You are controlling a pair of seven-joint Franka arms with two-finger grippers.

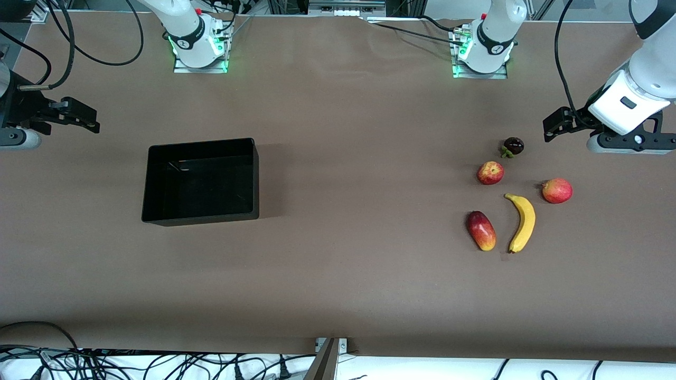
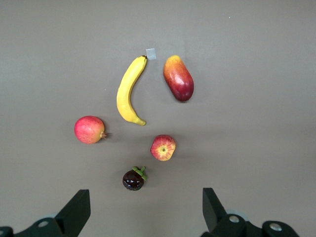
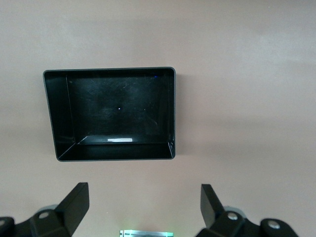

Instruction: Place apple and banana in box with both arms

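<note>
The apple [image 1: 490,172], red with a yellow patch at its stem dimple, lies on the brown table toward the left arm's end; it also shows in the left wrist view [image 2: 163,147]. The yellow banana [image 1: 523,221] lies nearer the front camera than the apple and shows in the left wrist view [image 2: 129,89]. The black box [image 1: 200,216] stands open and empty toward the right arm's end; the right wrist view shows it [image 3: 116,150]. My left gripper [image 1: 554,125] [image 2: 145,212] is open and empty, up over the table beside the fruits. My right gripper [image 1: 80,115] [image 3: 144,207] is open and empty, up beside the box.
A pinkish-red round fruit [image 1: 557,190] [image 2: 89,129], an oblong red-and-yellow fruit [image 1: 480,230] [image 2: 178,78] and a small dark purple fruit with a green cap [image 1: 513,145] [image 2: 134,178] lie around the apple and banana. A small grey tag [image 2: 150,53] lies at the banana's tip.
</note>
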